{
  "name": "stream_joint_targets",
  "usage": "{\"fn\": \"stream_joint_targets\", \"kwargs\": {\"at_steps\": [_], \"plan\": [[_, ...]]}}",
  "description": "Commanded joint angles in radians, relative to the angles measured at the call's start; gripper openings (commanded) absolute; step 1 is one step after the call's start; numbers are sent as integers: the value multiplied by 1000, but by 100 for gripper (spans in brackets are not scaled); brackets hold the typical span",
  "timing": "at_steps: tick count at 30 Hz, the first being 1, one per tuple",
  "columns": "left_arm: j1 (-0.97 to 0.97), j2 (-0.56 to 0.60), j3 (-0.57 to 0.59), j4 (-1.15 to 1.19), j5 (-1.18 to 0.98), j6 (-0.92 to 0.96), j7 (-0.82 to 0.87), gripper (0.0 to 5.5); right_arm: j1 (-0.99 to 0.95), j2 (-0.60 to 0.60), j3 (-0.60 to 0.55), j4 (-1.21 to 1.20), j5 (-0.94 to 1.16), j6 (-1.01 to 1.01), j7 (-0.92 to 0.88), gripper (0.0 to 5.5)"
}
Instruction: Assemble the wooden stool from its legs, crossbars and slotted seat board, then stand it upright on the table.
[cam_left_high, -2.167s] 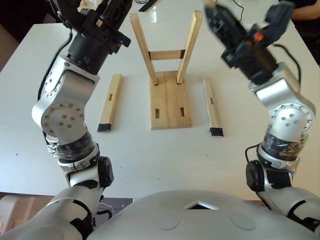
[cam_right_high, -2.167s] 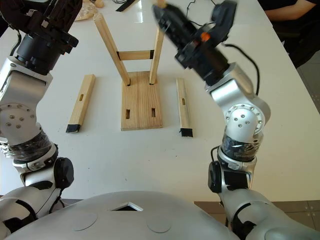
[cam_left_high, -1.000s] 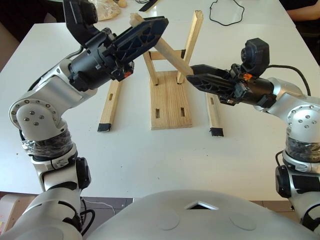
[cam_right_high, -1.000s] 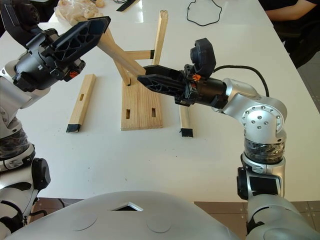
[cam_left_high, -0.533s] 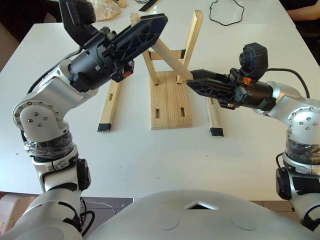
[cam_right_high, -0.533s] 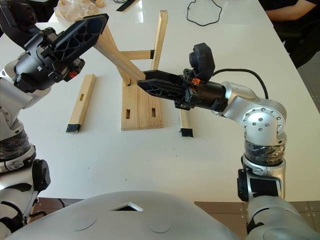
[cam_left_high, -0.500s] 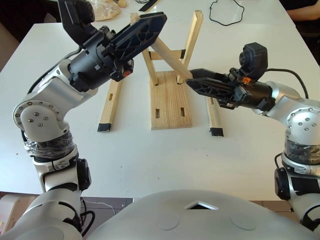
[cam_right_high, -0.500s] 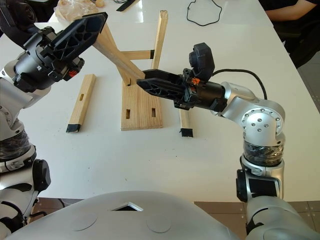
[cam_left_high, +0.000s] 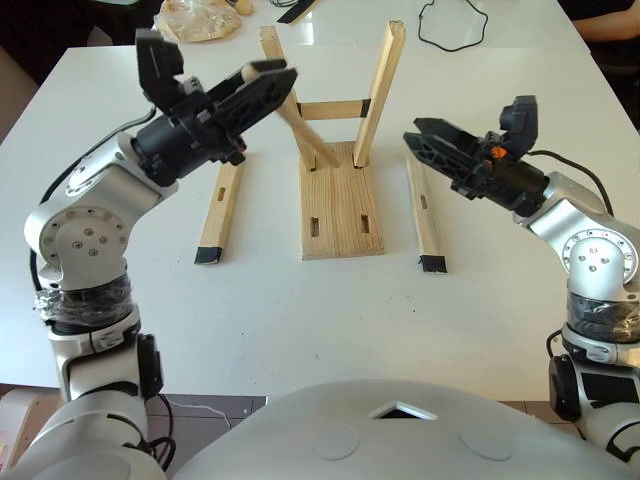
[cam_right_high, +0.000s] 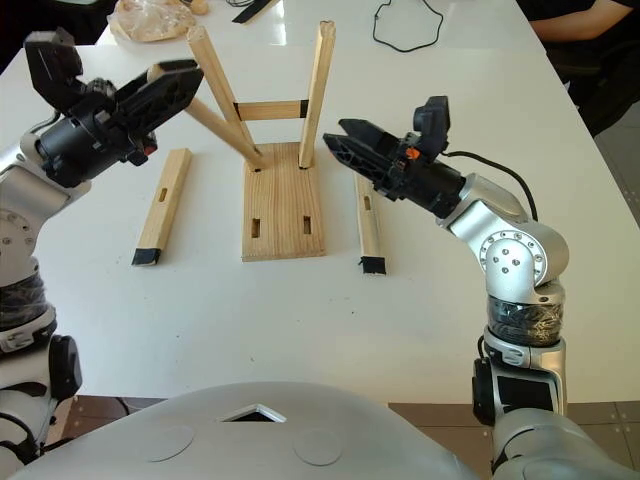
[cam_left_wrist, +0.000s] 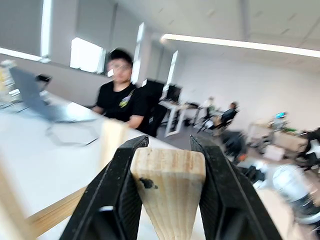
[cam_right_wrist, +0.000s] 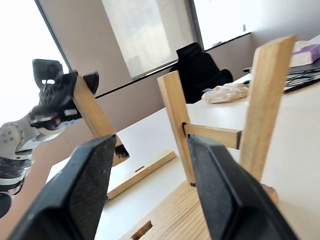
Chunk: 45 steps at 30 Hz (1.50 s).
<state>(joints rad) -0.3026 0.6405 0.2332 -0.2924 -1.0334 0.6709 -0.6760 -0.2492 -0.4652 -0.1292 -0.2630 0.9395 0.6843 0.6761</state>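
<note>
Left gripper, from the head views: clamps the upper end of the held crossbar, slanted down toward the far left corner of the seat board. Touching or just above, cannot tell. Hangs high over the white table, above the loose left leg. Right gripper: is about half open, just right of the right upright and over the far end of the loose right leg. Between the arms: seat board flat on the table, left upright and right upright standing in its far slots, tied by a crossbar; two near slots dark. Near the table's back edge, a crinkled bag.

Left wrist view: shows both fingers pressed against the sides of the held crossbar's cut end. Beyond, white tabletop, then a blurred office — ceiling light strip, bright windows.

Right wrist view: shows two fingers spread partway, with the left upright between them, the crossbar and right upright past the right finger. Farther off, left gripper with the slanted held crossbar, above the loose left leg. Behind, a wide pane and a dark chair.
</note>
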Motion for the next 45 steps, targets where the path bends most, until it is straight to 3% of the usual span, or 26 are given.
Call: {"fn": "stream_joint_targets", "kwargs": {"at_steps": [1,9,17,25,32,38,45], "plan": [[95,164,-11,202,352,-220,-78,133,-7,71,0,29,-73,-83,-53,260],[221,55,101,314,597,-427,142,133,44,220,26,-57,-122,-149,-203,260],[243,46,84,327,591,-379,80,133,-17,239,-10,-5,-143,-157,-254,260],[321,42,40,163,501,-239,-33,133,-25,254,-3,24,-161,-189,-240,260],[211,57,67,118,439,-214,-70,133,-13,256,0,30,-165,-189,-226,260],[-12,73,-42,386,560,-472,-294,133,-45,254,17,71,-191,-195,-204,260],[-139,56,-127,693,640,-690,-527,133,-91,249,15,123,-224,-206,-183,260]]}}
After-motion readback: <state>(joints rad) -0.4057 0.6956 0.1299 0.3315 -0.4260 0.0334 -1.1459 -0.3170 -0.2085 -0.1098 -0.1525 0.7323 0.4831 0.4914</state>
